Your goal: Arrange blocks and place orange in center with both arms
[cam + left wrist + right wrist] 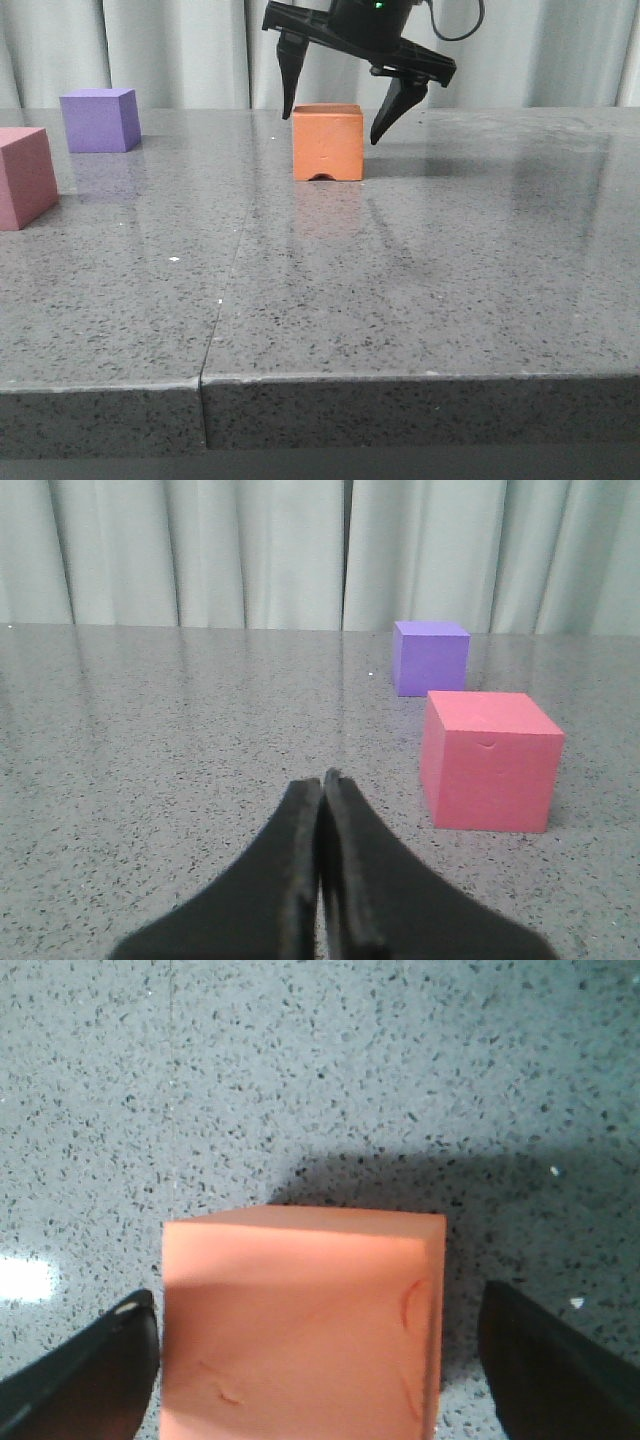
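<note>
Pale pleated curtains (180, 50) hang behind a glossy speckled grey stone table (400, 300).

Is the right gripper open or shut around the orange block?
Open. The right gripper has a finger on each side of the orange block, with gaps visible in its wrist view.

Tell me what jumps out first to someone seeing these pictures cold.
The orange block stands out, sitting near the middle of the grey table with the right claw open, one finger on each side of it, not gripping. At the far left sit the purple block and, nearer the camera, the pink block. The left claw is shut, showing only in its wrist view.
</note>
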You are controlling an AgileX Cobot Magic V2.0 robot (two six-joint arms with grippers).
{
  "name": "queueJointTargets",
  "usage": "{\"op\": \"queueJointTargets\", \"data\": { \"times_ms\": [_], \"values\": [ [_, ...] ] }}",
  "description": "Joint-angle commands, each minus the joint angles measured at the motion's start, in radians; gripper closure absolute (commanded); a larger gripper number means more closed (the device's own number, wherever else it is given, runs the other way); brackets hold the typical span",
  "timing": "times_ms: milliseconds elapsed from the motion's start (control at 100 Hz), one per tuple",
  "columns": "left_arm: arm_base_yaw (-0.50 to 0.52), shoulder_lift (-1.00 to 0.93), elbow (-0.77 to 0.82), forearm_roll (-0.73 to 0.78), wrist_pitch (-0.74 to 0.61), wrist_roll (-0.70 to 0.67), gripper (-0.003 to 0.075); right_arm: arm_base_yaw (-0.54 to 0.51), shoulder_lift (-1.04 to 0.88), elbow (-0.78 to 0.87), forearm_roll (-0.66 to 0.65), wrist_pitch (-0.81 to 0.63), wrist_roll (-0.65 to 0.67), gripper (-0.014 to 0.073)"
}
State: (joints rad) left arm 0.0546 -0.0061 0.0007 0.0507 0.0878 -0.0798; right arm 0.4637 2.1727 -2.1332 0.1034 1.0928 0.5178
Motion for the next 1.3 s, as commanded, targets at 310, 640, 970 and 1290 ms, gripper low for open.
{"op": "queueJointTargets", "data": {
  "times_ms": [310,640,970,1290],
  "values": [
    [-0.002,-0.027,0.04,-0.008,-0.088,-0.002,0.0741,-0.002,-0.091,-0.03,0.007,0.009,-0.004,-0.0049],
    [-0.002,-0.027,0.04,-0.008,-0.088,-0.002,0.0741,-0.002,-0.168,-0.03,0.005,0.048,-0.017,-0.0049],
    [-0.002,-0.027,0.04,-0.008,-0.088,-0.002,0.0741,-0.002,-0.224,-0.03,-0.038,0.224,-0.12,0.0181],
    [-0.002,-0.027,0.04,-0.008,-0.088,-0.002,0.0741,0.001,-0.3,-0.022,0.006,0.241,-0.241,0.066]
  ]
}}
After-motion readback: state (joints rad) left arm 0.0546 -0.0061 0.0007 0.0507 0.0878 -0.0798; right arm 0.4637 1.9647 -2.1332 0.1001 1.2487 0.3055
